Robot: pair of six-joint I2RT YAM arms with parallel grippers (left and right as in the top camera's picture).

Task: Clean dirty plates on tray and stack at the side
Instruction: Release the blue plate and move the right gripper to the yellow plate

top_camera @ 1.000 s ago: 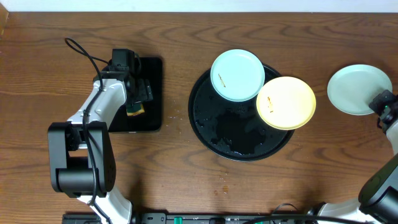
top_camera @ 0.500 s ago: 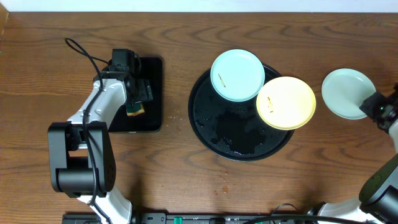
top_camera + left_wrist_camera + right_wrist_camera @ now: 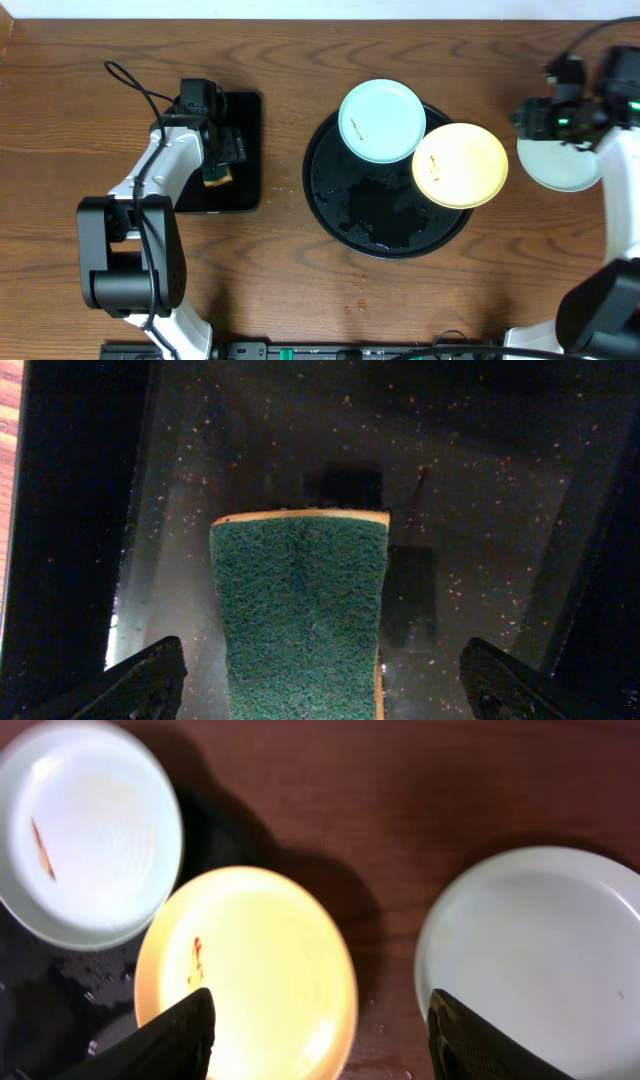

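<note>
Sponge lying in a wet black tray between spread fingertips

A green scouring sponge (image 3: pixel 299 615) is lying flat on the floor of a black tray (image 3: pixel 500 480), its rough green face turned up and a thin yellow layer peeking out along its far edge and lower right side. The tray floor is glistening with water and showing many pale specks. The left tool (image 3: pixel 325 685) is hovering with its jaws standing wide, its dark fingertips (image 3: pixel 150 678) sitting one at each lower corner, either side of the sponge and clear of it. A sliver of wood-grain counter (image 3: pixel 8 420) is showing at the upper left edge.
</note>
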